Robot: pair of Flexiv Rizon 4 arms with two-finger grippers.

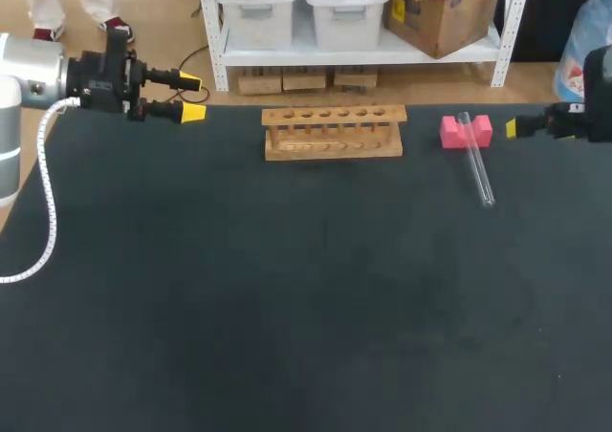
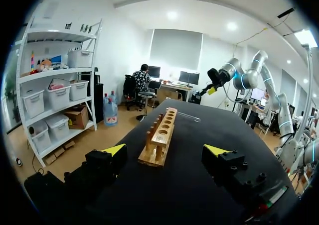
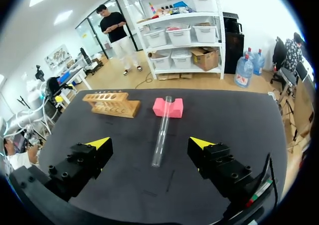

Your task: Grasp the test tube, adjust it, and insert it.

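Test tube (image 1: 475, 162): clear glass, lying on the dark table (image 1: 287, 308) at its far right. One end rests in the notch of the pink block (image 1: 466, 132), and the other end lies on the table nearer the robot.
Rack (image 1: 334, 132): wooden, with a row of holes along its top. It stands at the far middle of the table, beside the pink block but apart from it.
Left gripper (image 1: 188, 97): at the far left corner of the table, level with the rack and well apart from it. Its fingers are spread wide with nothing between them.
Right gripper (image 3: 150, 143): at the right edge, near the pink block. Its fingers are spread wide and the tube lies on the table ahead of them, in line with the gap, touching neither finger.
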